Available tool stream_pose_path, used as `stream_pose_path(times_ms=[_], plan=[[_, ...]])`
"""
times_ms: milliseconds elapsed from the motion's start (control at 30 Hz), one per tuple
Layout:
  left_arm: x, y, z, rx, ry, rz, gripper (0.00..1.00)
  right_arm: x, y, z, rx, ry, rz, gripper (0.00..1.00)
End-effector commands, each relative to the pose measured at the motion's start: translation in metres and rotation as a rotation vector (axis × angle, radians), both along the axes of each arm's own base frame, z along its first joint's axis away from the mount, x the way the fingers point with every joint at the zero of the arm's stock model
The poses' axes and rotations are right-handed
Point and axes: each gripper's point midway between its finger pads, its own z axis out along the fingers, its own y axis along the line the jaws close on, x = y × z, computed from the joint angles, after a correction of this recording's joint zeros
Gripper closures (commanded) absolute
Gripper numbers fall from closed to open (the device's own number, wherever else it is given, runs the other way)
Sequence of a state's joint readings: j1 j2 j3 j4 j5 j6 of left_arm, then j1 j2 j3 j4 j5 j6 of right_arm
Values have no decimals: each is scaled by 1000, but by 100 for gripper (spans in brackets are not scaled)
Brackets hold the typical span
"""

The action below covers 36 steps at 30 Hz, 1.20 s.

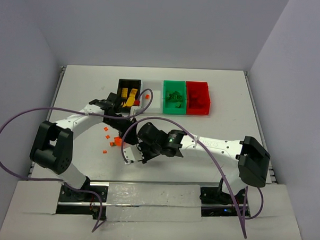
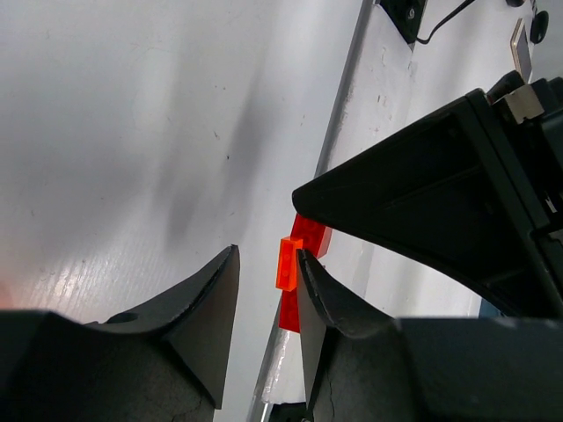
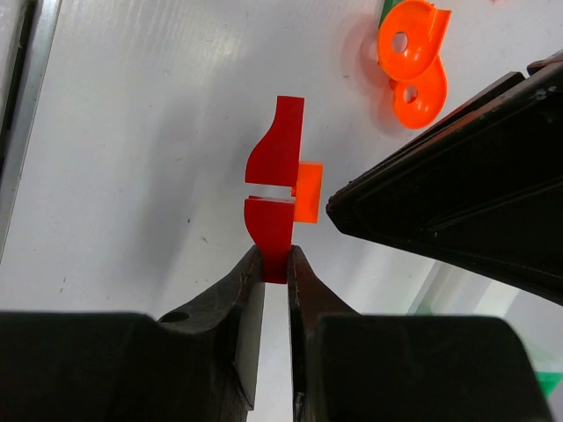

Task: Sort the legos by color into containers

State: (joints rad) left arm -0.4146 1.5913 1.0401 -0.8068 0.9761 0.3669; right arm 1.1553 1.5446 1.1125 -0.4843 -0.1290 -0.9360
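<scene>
Orange brick (image 2: 287, 264) clings to a red piece (image 3: 274, 176) over the middle of the table, well apart from the row of bins (image 1: 174, 112). The right gripper (image 3: 275, 259) pinches only the red piece's lower edge, so a sideways pull could twist it loose. The left gripper (image 2: 266, 255), reaching in opposite, stands spread around the orange brick, one finger touching it.

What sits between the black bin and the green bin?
The white bin, seen in the top external view. It stands in the row between the black bin and the green bin, with one small orange lego inside.
</scene>
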Motion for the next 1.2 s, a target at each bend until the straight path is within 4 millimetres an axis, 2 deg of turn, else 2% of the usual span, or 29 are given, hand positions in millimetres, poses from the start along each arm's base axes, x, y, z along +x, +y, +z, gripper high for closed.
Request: stream_pose_path(times_ms=[0, 300, 433, 633, 833, 1000, 1167], plan=[[-3, -3, -2, -8, -5, -24, 59, 3, 9, 36, 81, -45, -2, 100], [-13, -6, 0, -23, 18, -68, 63, 7, 8, 34, 76, -66, -10, 100], [-14, -7, -1, -21, 23, -75, 67, 8, 9, 35, 79, -72, -13, 100], [-17, -8, 0, -28, 39, -85, 78, 8, 9, 36, 82, -74, -16, 100], [-16, -10, 2, -33, 51, -84, 100, 6, 6, 32, 70, -72, -9, 100], [-4, -11, 8, -24, 6, -59, 100, 0, 1, 24, 54, -56, -3, 100], [33, -3, 24, -15, -85, 27, 100, -4, -16, 7, 27, -28, -31, 100]])
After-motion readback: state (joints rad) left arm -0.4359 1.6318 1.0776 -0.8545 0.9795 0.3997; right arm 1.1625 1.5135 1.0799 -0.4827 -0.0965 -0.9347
